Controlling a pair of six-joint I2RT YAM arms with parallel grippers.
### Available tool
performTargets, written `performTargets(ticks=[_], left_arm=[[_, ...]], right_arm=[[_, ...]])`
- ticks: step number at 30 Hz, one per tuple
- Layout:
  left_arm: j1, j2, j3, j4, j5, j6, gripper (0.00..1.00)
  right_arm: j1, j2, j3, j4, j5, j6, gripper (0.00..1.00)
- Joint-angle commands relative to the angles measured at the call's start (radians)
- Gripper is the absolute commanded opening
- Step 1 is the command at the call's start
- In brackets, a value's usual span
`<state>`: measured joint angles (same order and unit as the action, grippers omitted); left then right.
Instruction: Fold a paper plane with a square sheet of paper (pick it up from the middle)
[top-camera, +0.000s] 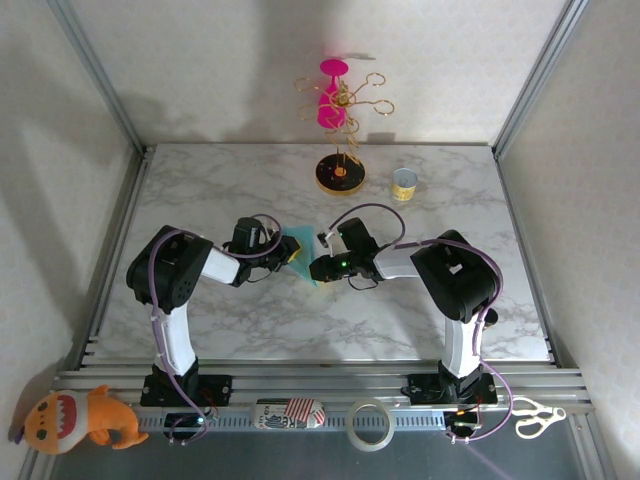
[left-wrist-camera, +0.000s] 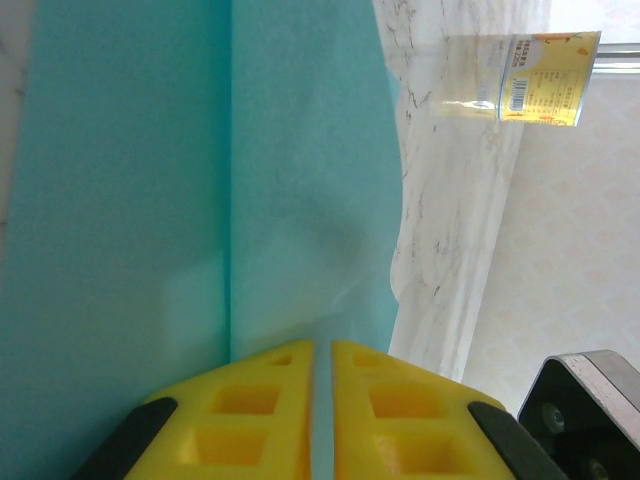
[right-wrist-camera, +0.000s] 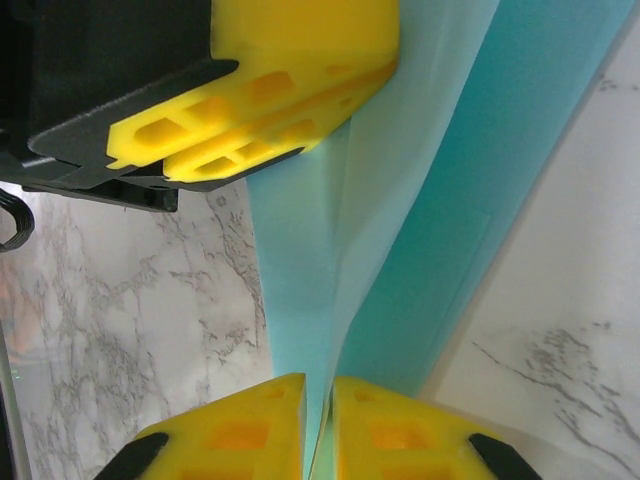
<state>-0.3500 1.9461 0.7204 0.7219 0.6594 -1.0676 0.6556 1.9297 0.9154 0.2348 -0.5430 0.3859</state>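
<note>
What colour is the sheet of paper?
The sheet of paper is plain teal-blue with no markings, and it shows best in the left wrist view.

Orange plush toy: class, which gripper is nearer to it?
Left. The left gripper, on the teal paper, sits beyond and right of the plush toy; the right gripper meets that paper from farther right.

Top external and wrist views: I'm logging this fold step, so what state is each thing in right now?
square sheet of paper, folded along a straight crease, pressed down by the left gripper, its edge between the right gripper's fingers.
left gripper, nearly shut, resting on the sheet.
right gripper, slightly open around the sheet's edge.
can, standing upright.
tape roll, lying flat.
</note>
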Motion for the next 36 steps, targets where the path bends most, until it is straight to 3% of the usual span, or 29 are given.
performTargets(ticks=[1, 9, 14, 24, 36], left_arm=[[-0.008, 0.020, 0.009, -0.038, -0.013, 0.035, 0.13], [-0.008, 0.012, -0.001, -0.119, -0.062, 0.064, 0.11], [-0.007, 0.012, -0.001, -0.127, -0.060, 0.069, 0.12], [-0.012, 0.022, 0.010, -0.119, -0.042, 0.069, 0.14], [-0.021, 0.036, 0.013, -0.140, -0.038, 0.078, 0.21]], right_arm=[[-0.007, 0.089, -0.034, -0.114, 0.219, -0.009, 0.19], [-0.022, -0.081, -0.008, -0.104, 0.117, 0.085, 0.35], [-0.034, -0.153, -0.003, -0.100, 0.076, 0.129, 0.36], [-0.001, -0.091, 0.101, -0.167, -0.012, 0.078, 0.18], [0.014, 0.003, 0.160, -0.209, 0.010, 0.079, 0.16]])
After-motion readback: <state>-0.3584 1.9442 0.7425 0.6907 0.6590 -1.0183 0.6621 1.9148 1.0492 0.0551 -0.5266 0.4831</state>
